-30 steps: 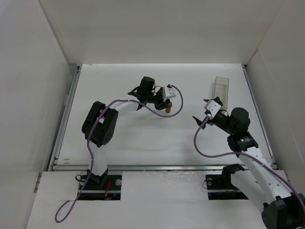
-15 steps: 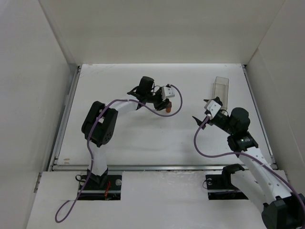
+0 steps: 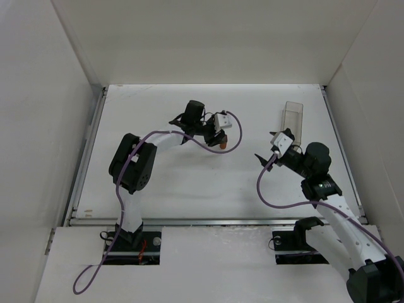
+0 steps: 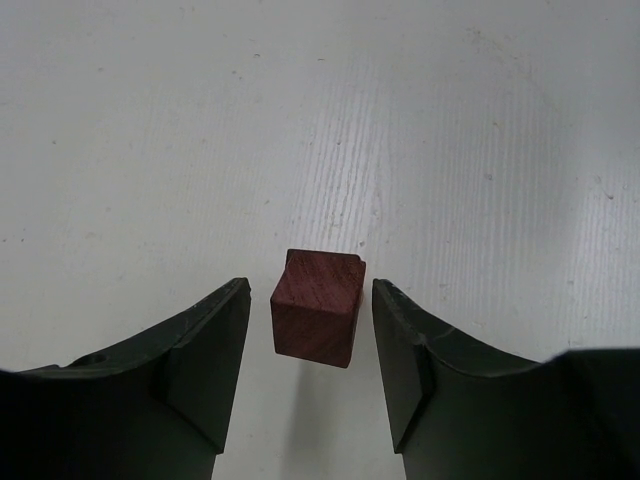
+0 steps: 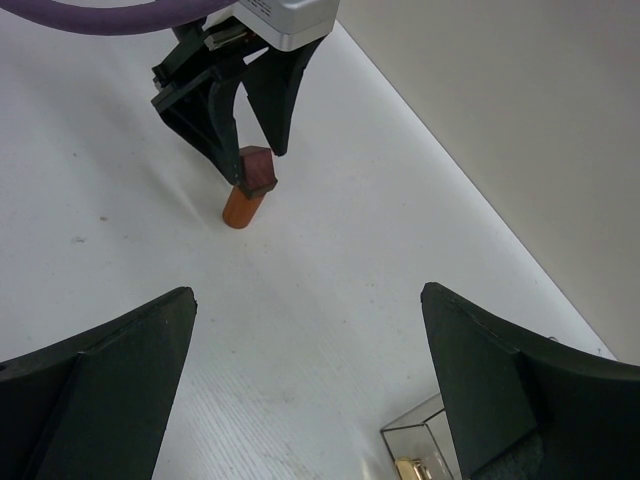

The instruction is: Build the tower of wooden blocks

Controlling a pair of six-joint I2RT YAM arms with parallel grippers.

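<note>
A dark brown cube (image 5: 256, 170) rests on top of an upright orange-brown cylinder (image 5: 240, 208) standing on the white table; the two form the small tower (image 3: 223, 144). My left gripper (image 4: 309, 287) straddles the cube (image 4: 318, 308), its jaws slightly apart with a narrow gap on each side, so it is open and touching nothing. From the right wrist view the left fingers (image 5: 225, 125) hang around the cube's top. My right gripper (image 5: 306, 293) is wide open and empty, well to the right of the tower (image 3: 268, 151).
A clear plastic rectangular container (image 3: 293, 117) lies at the back right, its corner showing by the right fingers (image 5: 425, 440). White walls enclose the table on three sides. A purple cable loops from each arm.
The left jaws have parted from the dark cube, leaving it sitting on the cylinder. Neither arm has shifted visibly.
</note>
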